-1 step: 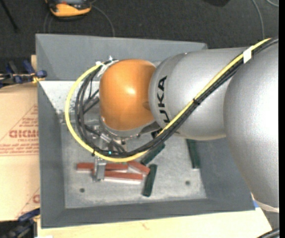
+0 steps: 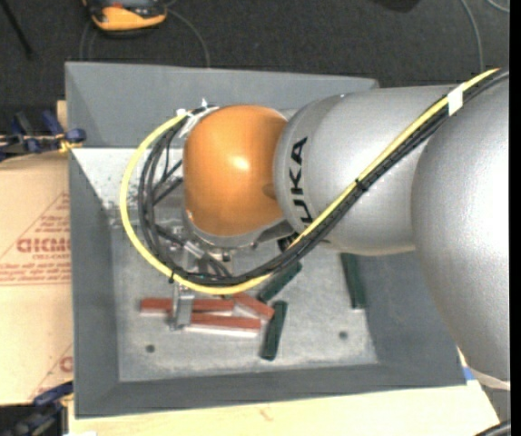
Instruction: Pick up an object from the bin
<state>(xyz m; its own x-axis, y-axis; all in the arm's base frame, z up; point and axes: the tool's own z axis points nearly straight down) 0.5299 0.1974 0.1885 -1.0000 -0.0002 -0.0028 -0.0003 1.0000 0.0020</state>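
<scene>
Silver arm (image 2: 406, 171), lettered "UKA" where the black print shows, fills the right side, with an orange cover (image 2: 233, 166) at its wrist and a yellow cable (image 2: 132, 209) looped among black ones. Below the cover, the end effector (image 2: 183, 312) is down on red-brown flat bars (image 2: 233, 309), at least two, overlapping near the front-left of the bin (image 2: 97, 334); whether it is spread or pressed together cannot be told. Three dark green bars (image 2: 272, 330) lie to their right: one just beside the red ones, one partly under the cables, one well apart.
</scene>
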